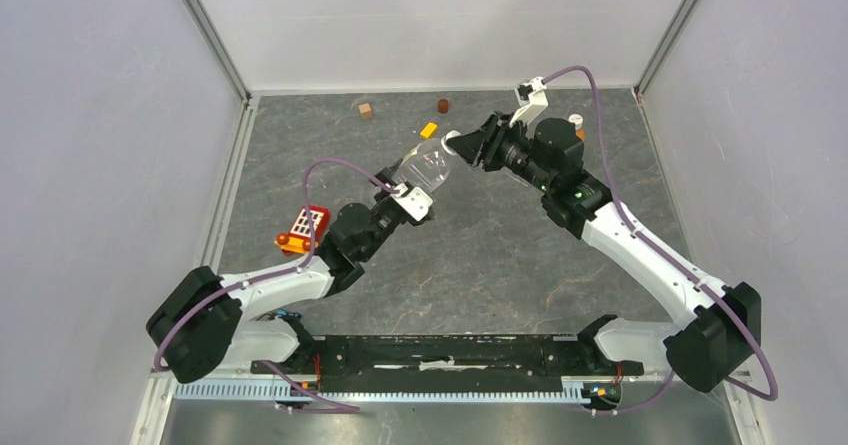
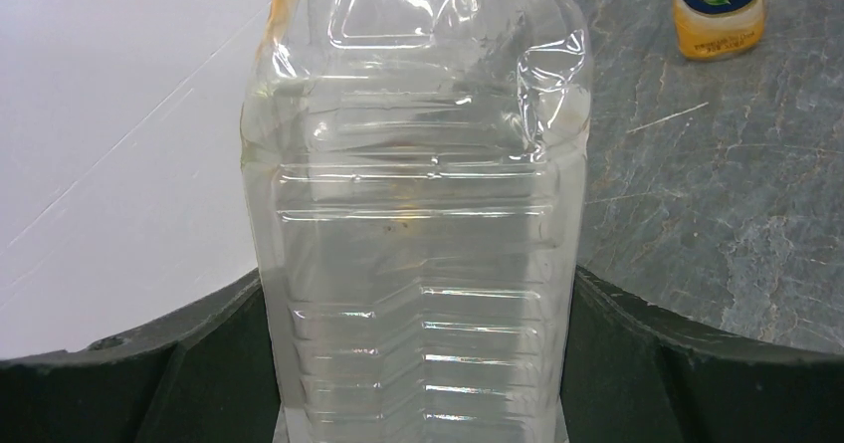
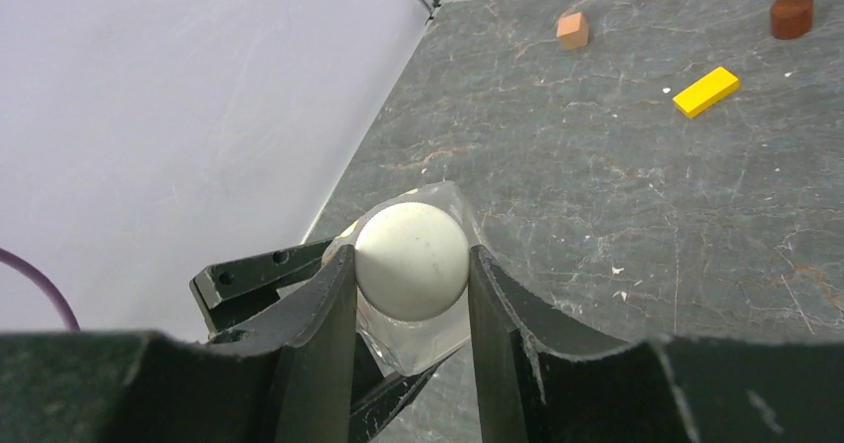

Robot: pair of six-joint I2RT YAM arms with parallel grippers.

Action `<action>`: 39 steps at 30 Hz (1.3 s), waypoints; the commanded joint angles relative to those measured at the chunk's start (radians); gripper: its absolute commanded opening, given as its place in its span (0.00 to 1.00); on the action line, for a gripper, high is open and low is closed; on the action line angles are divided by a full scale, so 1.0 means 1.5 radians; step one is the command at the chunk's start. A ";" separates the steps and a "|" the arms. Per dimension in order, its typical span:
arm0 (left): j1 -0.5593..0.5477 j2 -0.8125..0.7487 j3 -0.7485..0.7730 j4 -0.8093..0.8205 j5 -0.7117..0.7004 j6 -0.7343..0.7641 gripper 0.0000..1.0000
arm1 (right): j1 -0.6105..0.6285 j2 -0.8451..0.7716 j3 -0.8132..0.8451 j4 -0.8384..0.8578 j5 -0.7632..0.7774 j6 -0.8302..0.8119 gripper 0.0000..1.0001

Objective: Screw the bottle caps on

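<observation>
My left gripper (image 1: 405,197) is shut on the body of the large clear bottle (image 1: 428,168) and holds it off the table, neck tilted toward the far right. The bottle fills the left wrist view (image 2: 413,214), between the dark fingers (image 2: 637,363). My right gripper (image 1: 462,146) is shut on a white cap (image 3: 411,249) that sits at the bottle's mouth. The small orange bottle (image 1: 577,123) stands behind the right arm, mostly hidden, with something white on top. Its base shows in the left wrist view (image 2: 717,10).
Near the back wall lie a brown cube (image 1: 366,110), a dark brown cylinder (image 1: 443,104) and a yellow block (image 1: 429,130). A red and orange toy (image 1: 305,228) lies left of the left arm. Walls enclose the grey table on three sides.
</observation>
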 commanded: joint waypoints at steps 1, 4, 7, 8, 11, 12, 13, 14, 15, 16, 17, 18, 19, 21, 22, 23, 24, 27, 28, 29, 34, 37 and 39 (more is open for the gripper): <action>-0.037 0.004 0.059 0.138 0.026 0.024 0.22 | 0.036 0.005 -0.013 -0.013 -0.005 0.042 0.36; -0.053 0.013 0.057 0.135 0.021 0.083 0.22 | 0.041 0.011 -0.008 -0.018 0.001 0.058 0.36; -0.069 0.026 0.058 0.142 0.000 0.115 0.22 | 0.048 0.014 -0.004 -0.019 0.015 0.071 0.38; -0.075 0.031 0.059 0.146 -0.008 0.123 0.22 | 0.051 0.014 -0.003 -0.019 0.022 0.075 0.38; -0.091 0.047 0.066 0.155 -0.030 0.162 0.22 | 0.055 0.019 0.004 -0.022 0.028 0.088 0.39; -0.097 0.053 0.067 0.161 -0.041 0.170 0.22 | 0.057 0.021 0.005 -0.022 0.030 0.094 0.40; -0.100 0.058 0.070 0.167 -0.056 0.173 0.22 | 0.058 0.022 0.005 -0.021 0.031 0.100 0.40; -0.103 0.063 0.073 0.172 -0.067 0.175 0.22 | 0.060 0.023 0.005 -0.019 0.033 0.106 0.41; -0.106 0.069 0.076 0.176 -0.076 0.177 0.22 | 0.062 0.023 0.004 -0.019 0.037 0.112 0.42; -0.107 0.071 0.078 0.180 -0.081 0.177 0.22 | 0.062 0.023 0.001 -0.015 0.040 0.118 0.43; -0.108 0.074 0.080 0.182 -0.083 0.175 0.22 | 0.063 0.022 -0.001 -0.010 0.042 0.125 0.44; -0.109 0.075 0.079 0.183 -0.084 0.174 0.22 | 0.065 0.021 -0.006 -0.004 0.043 0.133 0.45; -0.111 0.075 0.079 0.183 -0.085 0.172 0.22 | 0.065 0.018 -0.009 0.002 0.045 0.139 0.45; -0.111 0.075 0.076 0.183 -0.090 0.162 0.22 | 0.065 0.011 -0.019 0.015 0.053 0.149 0.50; -0.110 0.074 0.074 0.183 -0.093 0.155 0.22 | 0.065 0.007 -0.024 0.022 0.059 0.153 0.52; -0.110 0.073 0.070 0.183 -0.097 0.148 0.22 | 0.064 0.003 -0.030 0.030 0.064 0.155 0.55; -0.111 0.072 0.066 0.183 -0.102 0.141 0.22 | 0.064 0.000 -0.031 0.035 0.066 0.154 0.57; -0.111 0.067 0.052 0.178 -0.118 0.113 0.23 | 0.065 -0.006 -0.036 0.051 0.064 0.144 0.65; -0.111 0.066 0.047 0.176 -0.125 0.103 0.23 | 0.065 -0.008 -0.036 0.055 0.062 0.138 0.68; -0.111 0.064 0.042 0.174 -0.136 0.089 0.23 | 0.064 -0.012 -0.036 0.059 0.059 0.130 0.73; -0.101 0.060 0.019 0.159 -0.173 0.024 0.24 | 0.064 -0.028 -0.041 0.066 0.040 0.078 0.98; -0.086 0.049 0.006 0.151 -0.175 -0.030 0.24 | 0.064 -0.051 -0.064 0.070 0.037 0.055 0.98; -0.070 0.036 -0.003 0.141 -0.161 -0.065 0.24 | 0.064 -0.070 -0.082 0.074 0.037 0.040 0.98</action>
